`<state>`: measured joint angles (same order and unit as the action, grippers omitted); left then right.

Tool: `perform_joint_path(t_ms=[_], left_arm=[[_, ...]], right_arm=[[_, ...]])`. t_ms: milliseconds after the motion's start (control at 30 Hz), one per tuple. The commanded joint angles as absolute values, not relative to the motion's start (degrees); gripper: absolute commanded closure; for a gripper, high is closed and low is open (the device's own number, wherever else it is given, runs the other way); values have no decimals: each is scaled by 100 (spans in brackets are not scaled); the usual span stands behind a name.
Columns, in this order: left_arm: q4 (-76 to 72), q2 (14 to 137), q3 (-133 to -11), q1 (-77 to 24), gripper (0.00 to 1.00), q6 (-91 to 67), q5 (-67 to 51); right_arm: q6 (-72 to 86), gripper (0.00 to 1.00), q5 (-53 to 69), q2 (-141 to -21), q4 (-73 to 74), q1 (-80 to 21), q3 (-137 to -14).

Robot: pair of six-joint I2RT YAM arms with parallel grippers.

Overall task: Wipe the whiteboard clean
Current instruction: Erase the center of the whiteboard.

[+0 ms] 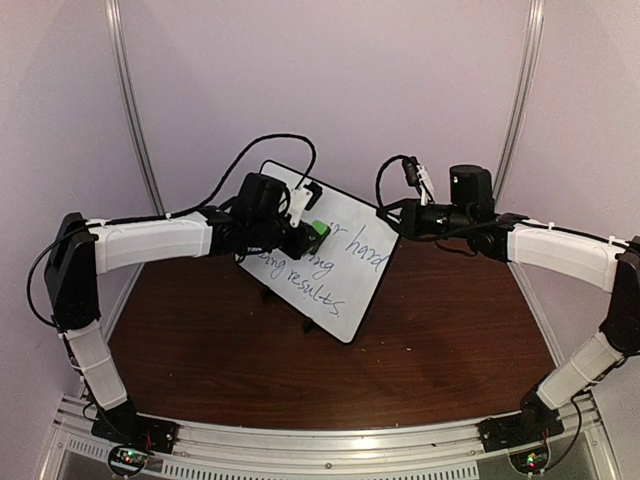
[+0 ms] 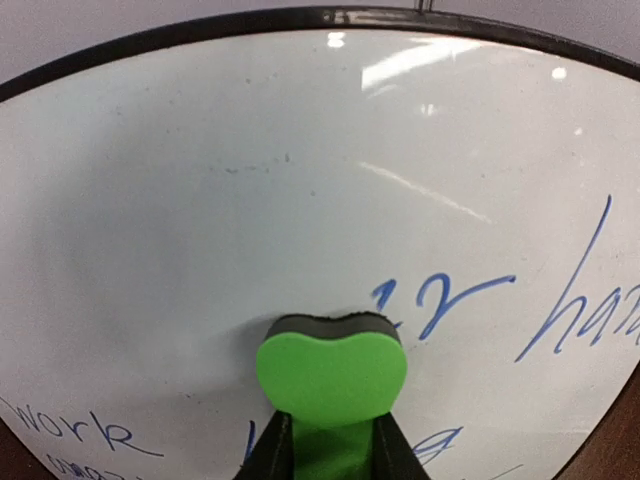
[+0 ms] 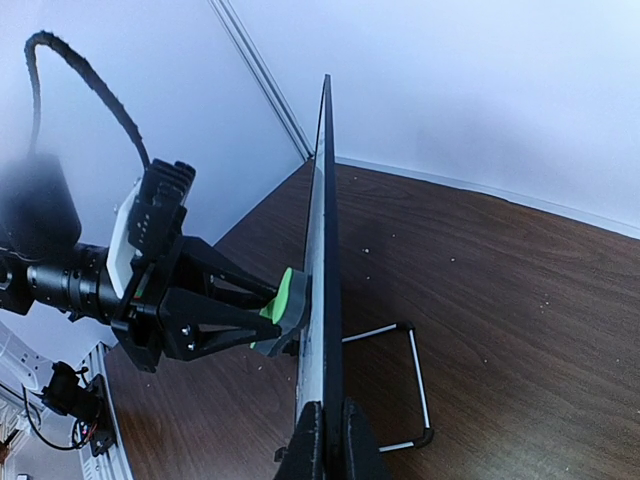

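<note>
The whiteboard [image 1: 345, 270] stands tilted on the brown table, with blue handwriting on its right and lower parts; its upper left is wiped blank. In the left wrist view the whiteboard [image 2: 200, 200] fills the frame. My left gripper [image 1: 308, 236] is shut on a green eraser [image 2: 330, 378] whose dark felt side presses flat on the board beside the writing. The eraser also shows in the right wrist view [image 3: 290, 300]. My right gripper [image 3: 333, 440] is shut on the whiteboard's edge [image 3: 325, 250], seen edge-on, at the board's upper right corner [image 1: 392, 215].
The board's wire stand [image 3: 410, 385] sticks out behind it on the table [image 1: 450, 340]. Small black feet [image 1: 268, 295] rest under the board's lower edge. Pale walls and two metal poles [image 1: 130, 100] ring the table. Cables loop above both wrists.
</note>
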<state>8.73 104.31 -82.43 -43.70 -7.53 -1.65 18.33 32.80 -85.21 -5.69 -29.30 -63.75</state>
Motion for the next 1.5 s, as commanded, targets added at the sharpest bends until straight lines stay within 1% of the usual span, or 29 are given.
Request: perform_joint_path(t_ms=[0,133,400,533,633,900,1000,1100,1367,1467], left_arm=[[898,10431,-7781,-4463,83,-909,-249],[811,10421,-7866,-4458,83,-895,-249],[860,10798,-8977,-4465,83,-776,-495],[925,10896,-9194,-4497,83,-748,-483],[944,10850,-8961,-4529,83,-798,-471],[625,10425,-7601,-4681,83,-1158,-394],[543,10374,-7474,-4702,83,-1195,-415],[517,10461,-7726,-4703,83,-1189,-422],[616,10969,-8876,-4711,83,-1023,-350],[667,11031,-9050,-4711,83,-989,-267]], right_arm=[[1143,100,4456,-8633,-243,-3295,-6357],[1143,100,4452,-8637,-246,-3289,-6344],[1160,100,4465,-8657,-242,-3289,-6381],[1157,100,4448,-8654,-222,-3292,-6389],[1143,100,4439,-8640,-214,-3291,-6385],[1143,100,4420,-8683,-178,-3291,-6424],[1143,100,4421,-8685,-185,-3290,-6424],[1159,100,4441,-8699,-209,-3292,-6412],[1169,100,4452,-8677,-207,-3295,-6400],[1169,100,4447,-8667,-203,-3293,-6390]])
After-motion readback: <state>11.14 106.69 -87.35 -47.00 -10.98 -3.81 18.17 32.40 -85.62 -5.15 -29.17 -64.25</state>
